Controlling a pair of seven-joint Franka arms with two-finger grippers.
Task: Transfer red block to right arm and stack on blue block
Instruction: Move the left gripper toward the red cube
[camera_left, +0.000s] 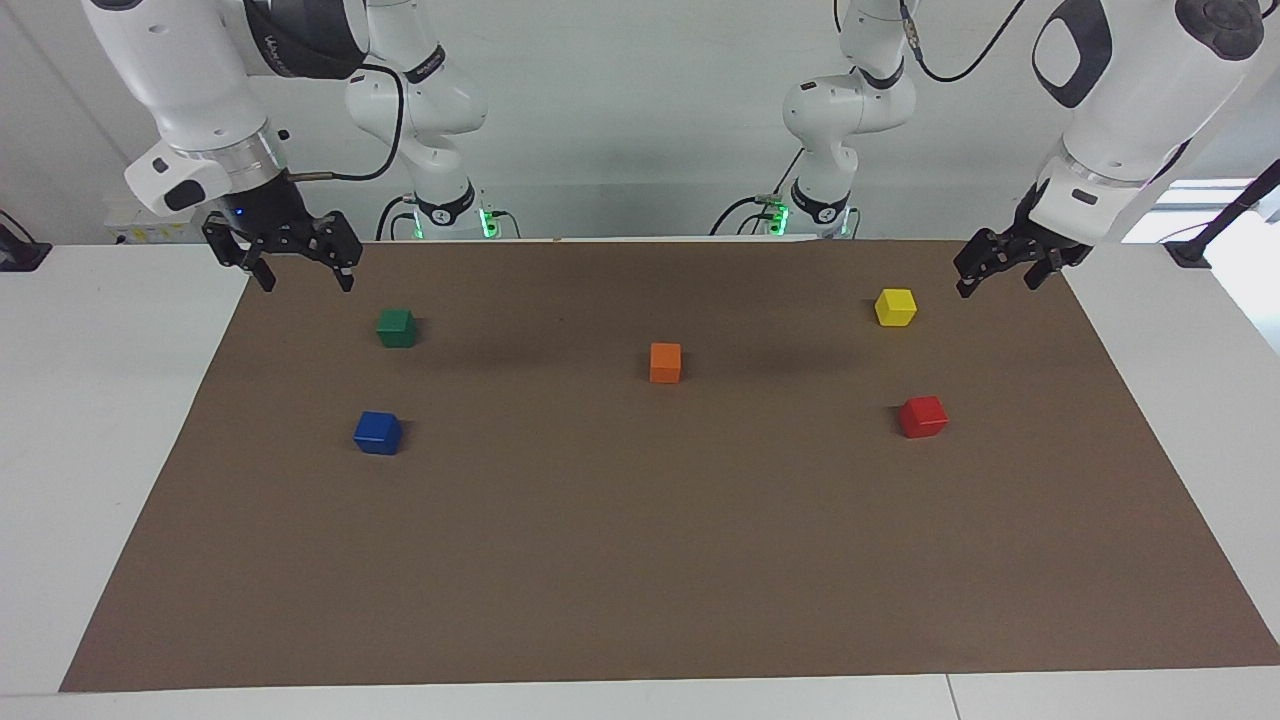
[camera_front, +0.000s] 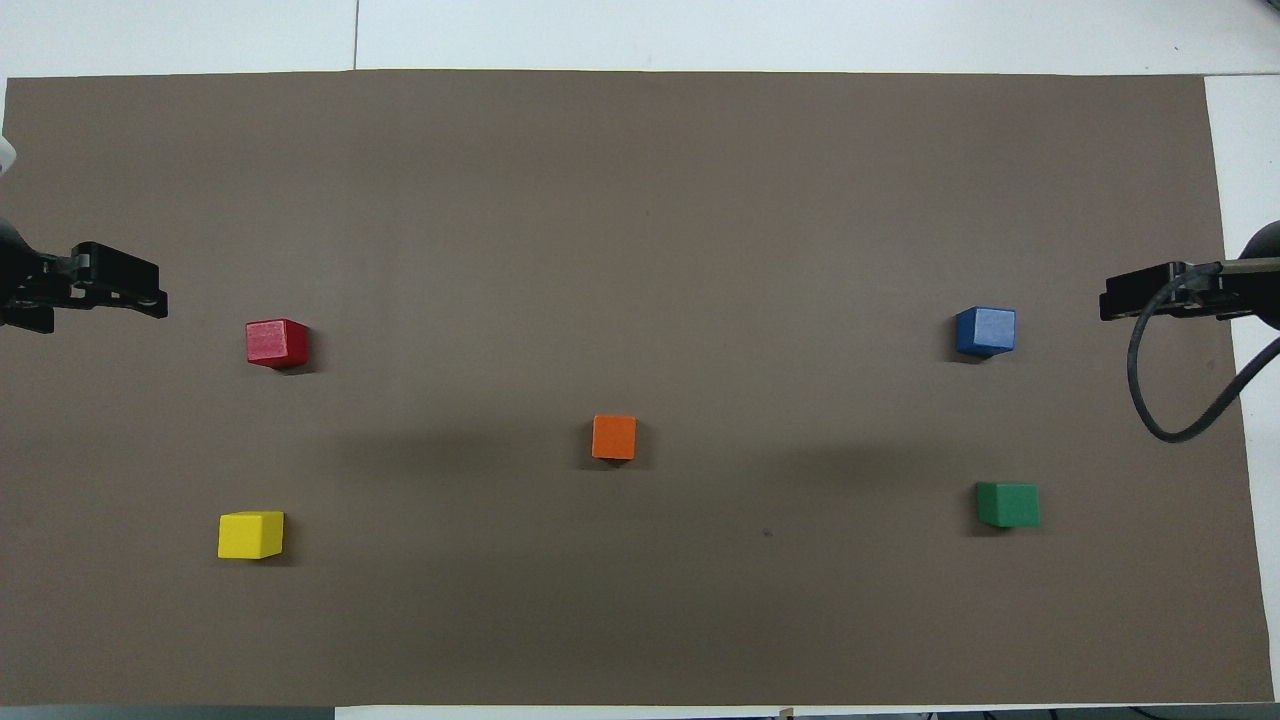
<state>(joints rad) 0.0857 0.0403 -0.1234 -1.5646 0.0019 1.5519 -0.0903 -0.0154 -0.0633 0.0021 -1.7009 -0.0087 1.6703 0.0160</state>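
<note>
**Both pincers wide and empty, red block untouched**

The red block (camera_left: 922, 416) sits on the brown mat (camera_left: 640, 560) at the right of the facing frame, below the yellow block (camera_left: 895, 307). The blue block (camera_left: 378, 432) lies at the left, below the green block (camera_left: 396, 327); the orange block (camera_left: 665, 362) sits mid-frame. The left pincer (camera_left: 1003, 268) hangs at the upper right over the mat's corner, fingers spread, holding nothing. The right pincer (camera_left: 297, 262) hangs at the upper left, also spread and empty.

Risks, as I judge them: the left arm's descent could clip the yellow block; a mid-air handover may drop the cube if one pincer releases early; an off-centre placement would topple the red block off the blue.
</note>
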